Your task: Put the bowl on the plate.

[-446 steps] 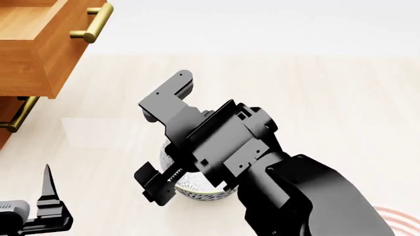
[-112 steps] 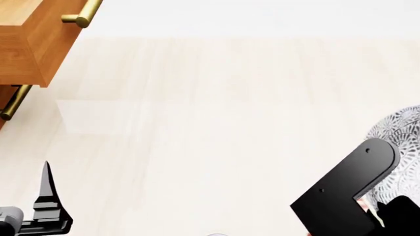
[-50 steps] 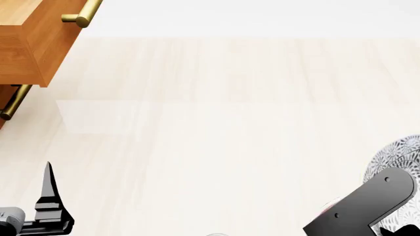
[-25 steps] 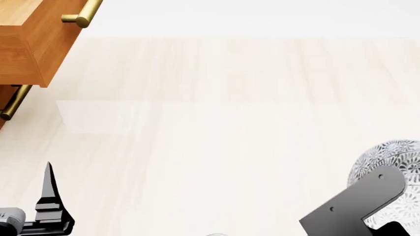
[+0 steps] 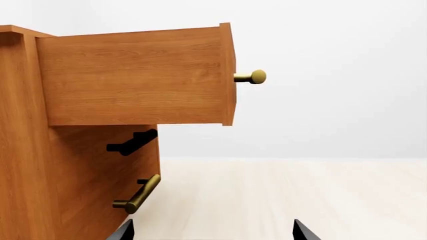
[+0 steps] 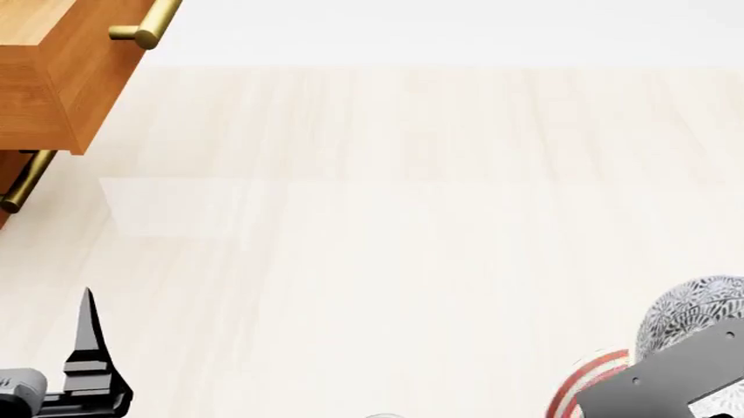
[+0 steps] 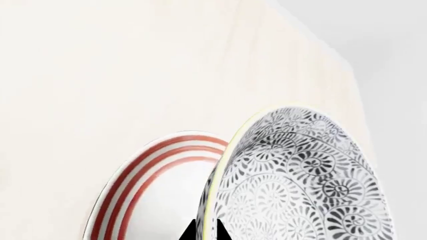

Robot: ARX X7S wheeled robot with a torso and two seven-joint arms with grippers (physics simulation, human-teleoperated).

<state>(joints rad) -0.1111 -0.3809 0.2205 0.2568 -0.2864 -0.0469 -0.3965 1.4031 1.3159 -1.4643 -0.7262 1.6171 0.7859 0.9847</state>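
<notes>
1. The right gripper has its two dark fingertips pinched onto the pale rim of the bowl, one tip on each side of the wall, so it is clamped on the bowl.
2. In the right wrist view the bowl's patterned grey-blue inside faces the camera, and the plate with its red rings lies just beyond the rim; whether the bowl touches the plate cannot be told.
3. In the head view the bowl shows as a patterned dome at the lower right corner, partly covered by the right arm's dark bracket. A sliver of the plate with red rings peeks out beside the bracket.
4. The left gripper sits at the lower left of the head view, well apart from the bowl. In the left wrist view its two dark fingertips stand wide apart with nothing between them.
5. A wooden cabinet stands at the far left, its upper drawer pulled out, with brass handles.
6. The pale wooden tabletop spreads between cabinet and plate.
</notes>
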